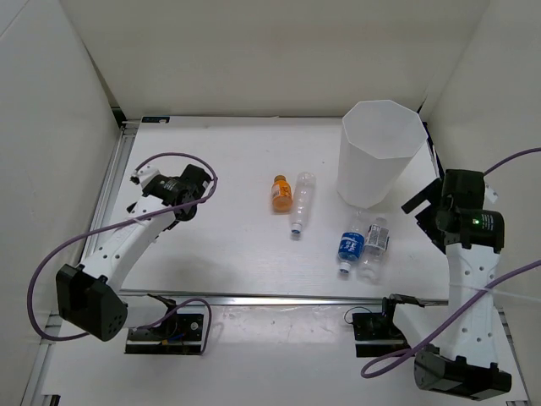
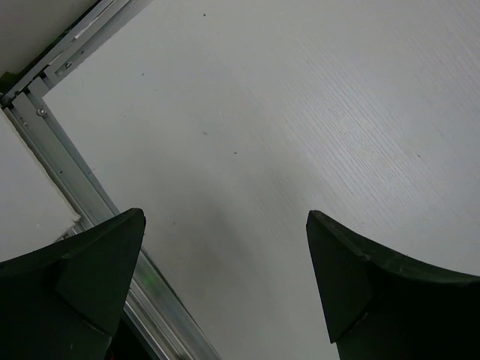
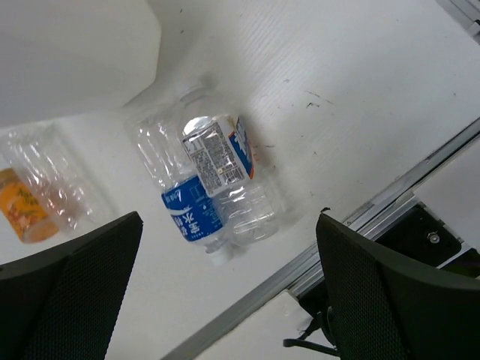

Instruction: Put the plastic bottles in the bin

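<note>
No bottle is lifted yet, so I judge this to be the first pick. All four bottles lie on their sides on the worktop [image 1: 228, 245], and the bin [image 1: 372, 182] looks empty from above. My right jaws stand wide apart and hold nothing. Straight ahead of them, between the two fingers, lie the blue-label bottle [image 3: 187, 214] and the wider clear bottle [image 3: 217, 161], pressed side to side. Just beyond this pair the bin's wall rises, and off to the left are the slim clear bottle [image 1: 302, 201] and the orange bottle [image 1: 281, 193], close alongside each other. My left jaws are also spread and empty over bare worktop, with the orange bottle well off to their right. The next move seems to belong to the right side: come down over one bottle of the touching pair and straddle it across its body. The neighbour leaves little room for the inner finger, so it may get nudged or roll. The near rail [image 3: 360, 225] runs close behind my right jaws and the side rail [image 2: 67, 161] lies beside my left, while the middle of the worktop gives open room.
</note>
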Robot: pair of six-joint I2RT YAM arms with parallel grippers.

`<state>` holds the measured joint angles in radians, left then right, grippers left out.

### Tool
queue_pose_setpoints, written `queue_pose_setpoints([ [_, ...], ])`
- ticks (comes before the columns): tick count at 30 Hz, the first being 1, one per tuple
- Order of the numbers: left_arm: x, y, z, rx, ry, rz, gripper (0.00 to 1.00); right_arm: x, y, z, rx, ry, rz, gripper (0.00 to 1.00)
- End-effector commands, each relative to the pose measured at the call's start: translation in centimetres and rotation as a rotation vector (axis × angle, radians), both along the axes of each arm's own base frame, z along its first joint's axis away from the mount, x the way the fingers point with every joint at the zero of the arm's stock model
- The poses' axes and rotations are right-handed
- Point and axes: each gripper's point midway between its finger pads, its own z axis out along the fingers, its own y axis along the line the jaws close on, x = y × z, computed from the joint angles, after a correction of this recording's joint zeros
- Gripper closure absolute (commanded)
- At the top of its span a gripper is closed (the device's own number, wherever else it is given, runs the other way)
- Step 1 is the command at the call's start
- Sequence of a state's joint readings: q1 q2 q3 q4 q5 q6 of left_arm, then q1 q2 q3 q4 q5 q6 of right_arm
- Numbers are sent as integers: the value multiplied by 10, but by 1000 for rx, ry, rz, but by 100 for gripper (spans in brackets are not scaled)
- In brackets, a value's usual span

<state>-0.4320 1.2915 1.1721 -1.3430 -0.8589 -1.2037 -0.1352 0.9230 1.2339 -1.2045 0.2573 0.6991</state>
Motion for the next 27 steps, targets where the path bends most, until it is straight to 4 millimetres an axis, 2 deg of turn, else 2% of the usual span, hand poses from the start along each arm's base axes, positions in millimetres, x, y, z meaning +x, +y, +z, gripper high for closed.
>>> queue_pose_setpoints([
  [1, -13, 1, 8, 27, 35, -28, 0, 0, 14, -5, 13, 19, 149, 0],
  [3, -13, 1, 8, 27, 35, -28, 0, -1, 22, -10, 47, 16, 185, 0],
  [6, -14, 3, 11, 36, 27, -33, 0, -4, 27, -38, 96, 94, 191, 0],
  [7, -14, 3, 8, 37, 30, -33, 0, 6, 37, -42, 145, 63, 250, 0],
  [8, -15, 3, 10, 33, 22, -33, 0, 5, 42, -58, 174, 88, 262, 0],
  [10, -15, 2, 7, 44, 22, -41, 0, 14, 46, -70, 208, 75, 276, 0],
  [13, -17, 4, 3, 52, 38, -41, 0, 14, 60, -97, 289, 122, 308, 0],
  [14, -17, 4, 3, 52, 38, -41, 0, 19, 59, -106, 291, 129, 307, 0],
  [16, -19, 5, -1, 53, 42, -35, 0, 17, 55, -126, 269, 197, 291, 0],
  [25, -14, 4, -3, 72, 60, -34, 0, 23, 46, -160, 264, 354, 220, 0],
  [27, -14, 2, -3, 66, 73, -35, 0, 19, 42, -170, 257, 400, 198, 0],
])
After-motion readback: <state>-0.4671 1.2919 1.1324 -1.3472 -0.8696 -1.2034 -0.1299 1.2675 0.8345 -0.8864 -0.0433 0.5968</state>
